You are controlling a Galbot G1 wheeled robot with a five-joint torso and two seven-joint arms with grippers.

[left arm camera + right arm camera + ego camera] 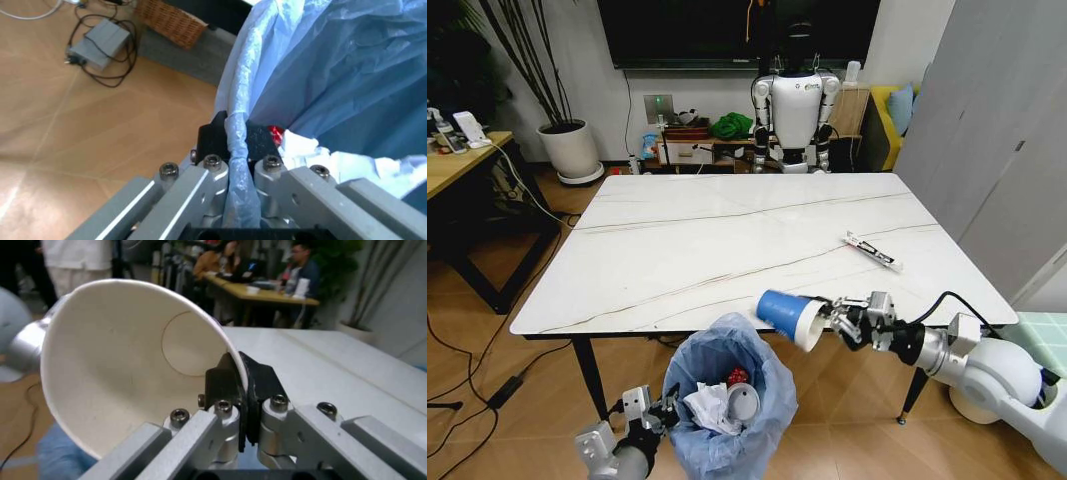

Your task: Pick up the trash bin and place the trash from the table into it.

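The trash bin (727, 395), lined with a crinkled light-blue bag, hangs below the near edge of the white marble table (727, 240). My left gripper (665, 408) is shut on its rim (237, 150). Inside lie white tissues (712, 408), a white disc (743, 402) and a red wrapper (738, 376). My right gripper (839, 320) is shut on the rim of a blue paper cup (787, 316), held on its side just above the bin; the cup's white inside (127, 365) faces the right wrist camera. A thin white printed tube (872, 251) lies on the table's right side.
A white plant pot (569, 148) stands at the back left beside a yellow wooden desk (457, 165). Another white robot (794, 100) stands behind the table by a low shelf. A cable and power adapter (100, 40) lie on the wooden floor.
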